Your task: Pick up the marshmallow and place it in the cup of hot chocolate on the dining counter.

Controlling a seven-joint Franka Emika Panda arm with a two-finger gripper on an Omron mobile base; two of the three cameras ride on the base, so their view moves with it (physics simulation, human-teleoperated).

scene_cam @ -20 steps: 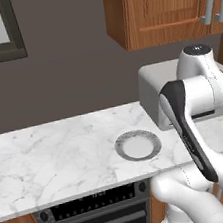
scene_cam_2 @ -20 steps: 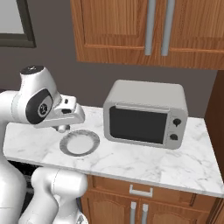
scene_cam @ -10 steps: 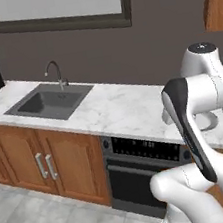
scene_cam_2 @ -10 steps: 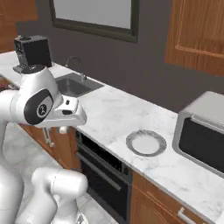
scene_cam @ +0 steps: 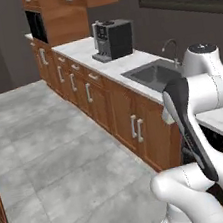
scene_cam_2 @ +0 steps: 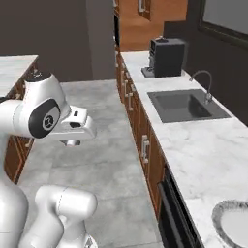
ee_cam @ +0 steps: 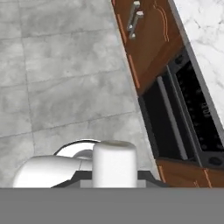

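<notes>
We carry the marshmallow (ee_cam: 114,164) clamped in our gripper (scene_cam_2: 72,142) above the floor; a counter's (scene_cam_2: 14,70) marble top lies far left.

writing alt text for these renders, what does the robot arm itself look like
The arm has rounded, glossy white shells. A long dark grey strip runs down one link in the left base view, and a dark round joint cap with a small pale mark shows in the right base view. The end effector is a boxy white block. No cables show.
</notes>
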